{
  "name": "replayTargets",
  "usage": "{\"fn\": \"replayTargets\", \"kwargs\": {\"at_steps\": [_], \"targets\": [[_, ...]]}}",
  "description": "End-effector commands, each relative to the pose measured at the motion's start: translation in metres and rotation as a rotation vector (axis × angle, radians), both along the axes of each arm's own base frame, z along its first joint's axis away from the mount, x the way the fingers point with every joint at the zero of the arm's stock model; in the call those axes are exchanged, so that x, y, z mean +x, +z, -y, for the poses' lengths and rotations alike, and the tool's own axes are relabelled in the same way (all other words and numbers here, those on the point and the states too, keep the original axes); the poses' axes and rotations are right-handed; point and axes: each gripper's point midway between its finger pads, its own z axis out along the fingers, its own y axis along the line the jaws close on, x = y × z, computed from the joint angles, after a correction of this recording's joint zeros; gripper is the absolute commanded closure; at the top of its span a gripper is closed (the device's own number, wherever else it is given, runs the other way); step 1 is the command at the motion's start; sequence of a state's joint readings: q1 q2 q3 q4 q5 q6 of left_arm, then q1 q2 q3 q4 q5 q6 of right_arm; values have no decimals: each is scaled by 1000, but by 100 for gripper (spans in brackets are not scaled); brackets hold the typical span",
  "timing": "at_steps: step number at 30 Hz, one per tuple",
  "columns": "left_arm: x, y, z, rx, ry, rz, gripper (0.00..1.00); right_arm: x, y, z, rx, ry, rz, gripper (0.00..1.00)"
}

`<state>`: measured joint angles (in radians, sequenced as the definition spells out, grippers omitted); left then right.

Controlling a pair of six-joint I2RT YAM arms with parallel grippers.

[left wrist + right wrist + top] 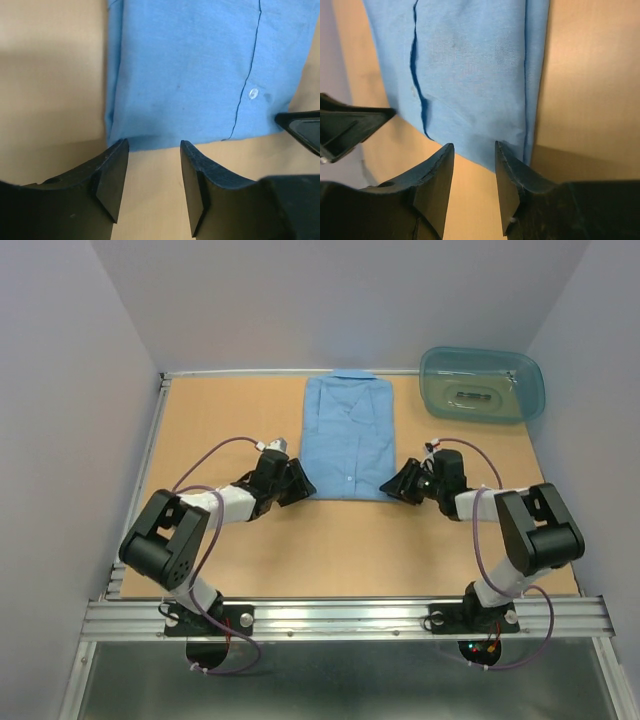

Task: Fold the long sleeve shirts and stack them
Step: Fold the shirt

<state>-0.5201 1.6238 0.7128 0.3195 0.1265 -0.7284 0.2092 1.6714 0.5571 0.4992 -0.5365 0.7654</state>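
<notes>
Tan table [230, 420] under grey walls carries one long sleeve shirt [347, 435] at upper centre, folded narrow. Likely trouble: either tool pinching only the top layer, or the two closing unevenly, would skew the fold. At centre-left the left tool [296, 483], half-open and empty, sits just off the hem's lower-left corner; the right tool [404, 483], likewise half-open and empty, sits just off its lower-right.

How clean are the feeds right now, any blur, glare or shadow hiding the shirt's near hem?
Top external: even soft light, no harsh glare on the shirt or the tub. Left wrist: hem and button sharp, left claw dark with little detail, soft shadow on the table near it. Right wrist: hem clear past the right claw, table shadow beside it hides nothing.
</notes>
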Motion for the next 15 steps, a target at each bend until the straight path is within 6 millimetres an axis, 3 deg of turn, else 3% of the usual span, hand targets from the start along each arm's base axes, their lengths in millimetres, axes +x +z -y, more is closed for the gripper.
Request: {"fn": "replayTargets", "kwargs": {"at_steps": [1,5,7,9,14,15], "targets": [[-7,27,-26,51,83,42,40,7,26,24,-244,-1,90,56],[-3,60,-38,76,147,107,31,22,60,37,-382,-19,194,55],[0,68,-40,89,169,122,29,23,67,35,-454,9,217,55],[4,67,-39,113,170,106,29,28,61,40,-548,-1,218,55],[16,49,-35,180,173,59,32,29,47,31,-758,48,234,59],[15,33,-37,218,167,16,34,26,38,25,-779,76,221,61]]}}
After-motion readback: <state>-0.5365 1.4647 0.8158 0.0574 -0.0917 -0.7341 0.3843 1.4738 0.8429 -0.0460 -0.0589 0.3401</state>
